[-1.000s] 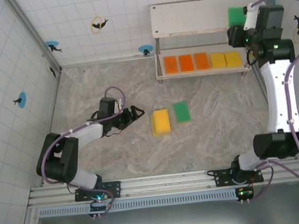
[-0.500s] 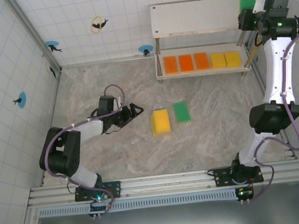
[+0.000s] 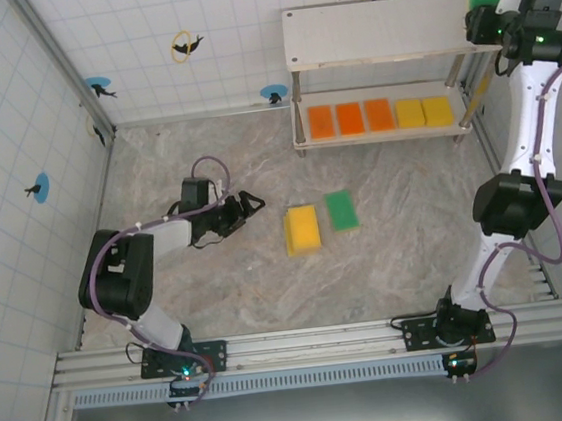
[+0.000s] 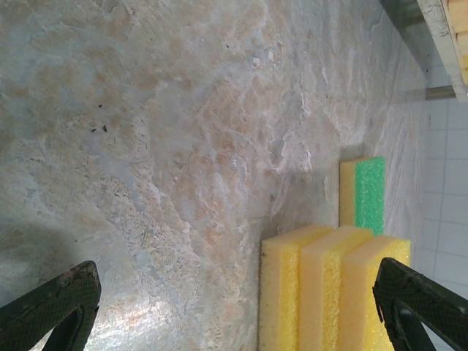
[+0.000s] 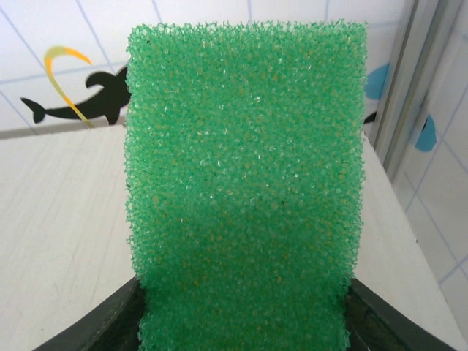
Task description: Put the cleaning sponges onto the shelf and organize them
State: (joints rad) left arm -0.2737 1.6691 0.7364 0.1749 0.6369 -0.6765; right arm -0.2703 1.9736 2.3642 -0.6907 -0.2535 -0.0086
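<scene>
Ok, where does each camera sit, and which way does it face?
Top external: above, behind the arm bases, looking down on table, shelf, both arms.
Left wrist: low, facing yellow sponges and a green-topped sponge; fingertips at bottom corners.
Right wrist: facing the shelf's top board; fingers clamp a green sponge.
Shared: top and left wrist show the yellow sponges.

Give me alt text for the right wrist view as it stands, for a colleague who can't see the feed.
A green sponge stands large in the centre, gripped upright by the right claw, whose dark fingers show at the bottom corners. Behind it lies the pale top board of the shelf, and beyond that a black dolphin sticker on the white tiled wall.
</scene>
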